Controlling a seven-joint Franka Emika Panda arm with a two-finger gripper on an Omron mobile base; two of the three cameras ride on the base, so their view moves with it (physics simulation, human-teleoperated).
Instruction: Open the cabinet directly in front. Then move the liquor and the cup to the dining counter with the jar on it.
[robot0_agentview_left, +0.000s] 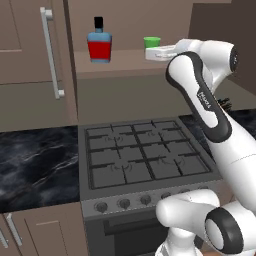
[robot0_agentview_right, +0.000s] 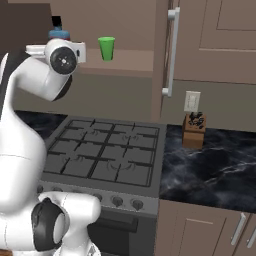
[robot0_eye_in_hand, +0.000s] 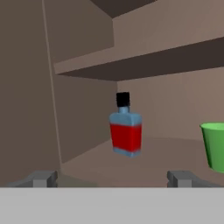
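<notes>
The cabinet (robot0_agentview_left: 50, 55) stands open, exposing bottle (robot0_eye_in_hand: 126, 131) and cup (robot0_eye_in_hand: 215, 144) upright on its shelf (robot0_eye_in_hand: 144, 162). The tool (robot0_eye_in_hand: 113, 178), fingers apart, faces the bottle, apparently lined up to grasp it first.

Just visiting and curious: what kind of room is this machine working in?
A kitchen, it seems: a grey gas stove set between black marble worktops, a knife block, and an open wall cabinet above.
</notes>
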